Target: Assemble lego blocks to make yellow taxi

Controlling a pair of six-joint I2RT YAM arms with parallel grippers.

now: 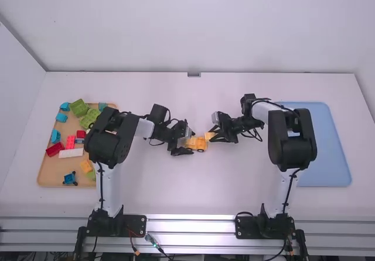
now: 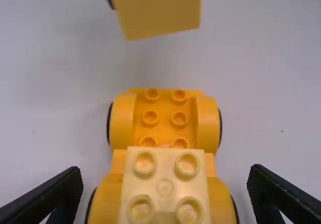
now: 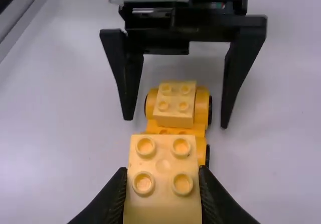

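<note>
The left end effector is standing released around the wheeled yellow base and its mounted block, probably for bracing, while the right end effector is grasping a second block studs-up near the base's bare end, presumably for stacking.

A white table is backed by a pale wall and flanked on the left by another. Its near edge is bordered by metal rails.
</note>
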